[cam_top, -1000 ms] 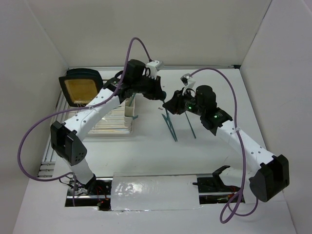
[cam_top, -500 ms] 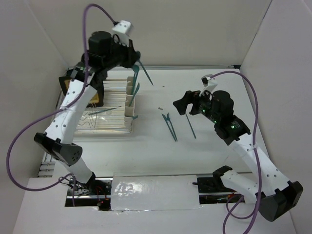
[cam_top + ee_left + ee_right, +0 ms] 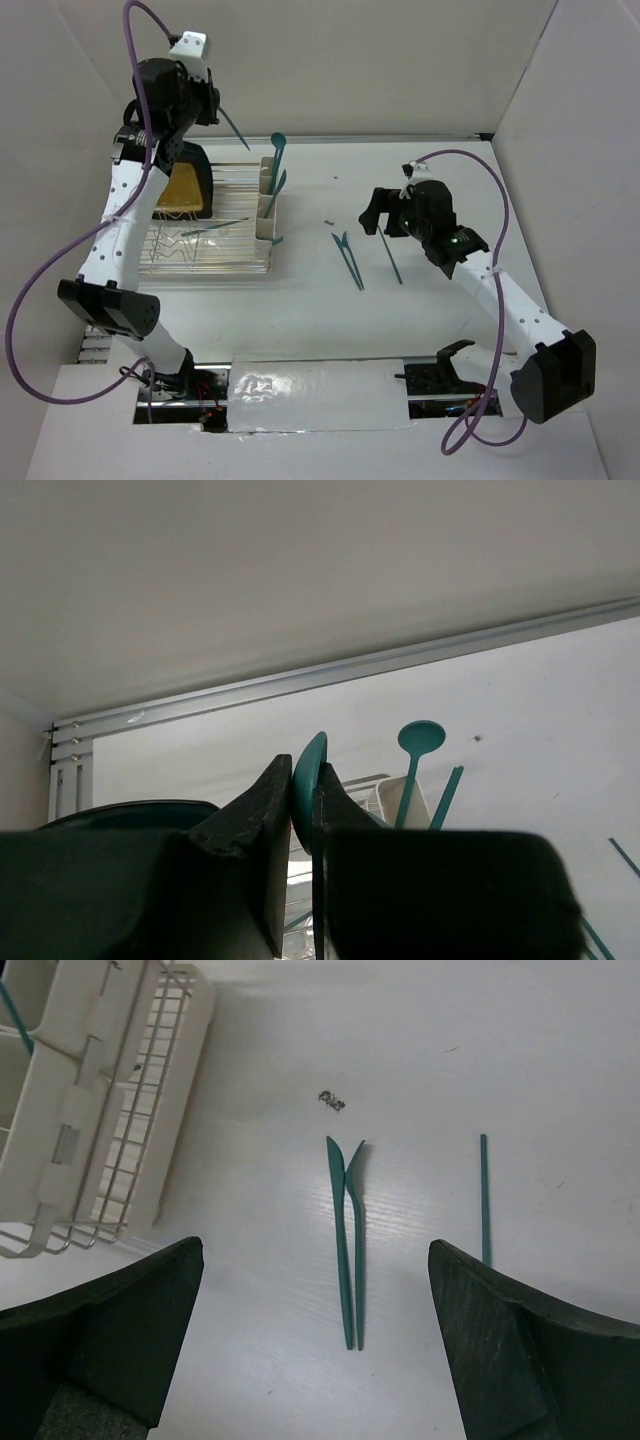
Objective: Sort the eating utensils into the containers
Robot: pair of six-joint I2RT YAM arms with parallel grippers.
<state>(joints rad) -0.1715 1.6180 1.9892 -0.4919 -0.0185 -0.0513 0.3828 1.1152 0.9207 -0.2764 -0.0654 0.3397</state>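
Left hand (image 3: pixel 205 100) is raised high over the far left of the bench (image 3: pixel 300 320), arm near upright, fingers pinched shut on one teal utensil (image 3: pixel 232 127). Right hand (image 3: pixel 378 212) hovers low on a bent arm, fingers spread wide, gripping nothing. Two paired utensils (image 3: pixel 348 258) and a third utensil (image 3: pixel 391 258) lie below it. Other teal utensils stand in the containers (image 3: pixel 266 212) beside the rack (image 3: pixel 200 262).

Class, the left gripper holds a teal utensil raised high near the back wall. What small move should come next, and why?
Probably lower the left gripper toward the cream cups. It is shut on a teal utensil, which hangs well above and to the left of the cups, too far off to release yet.
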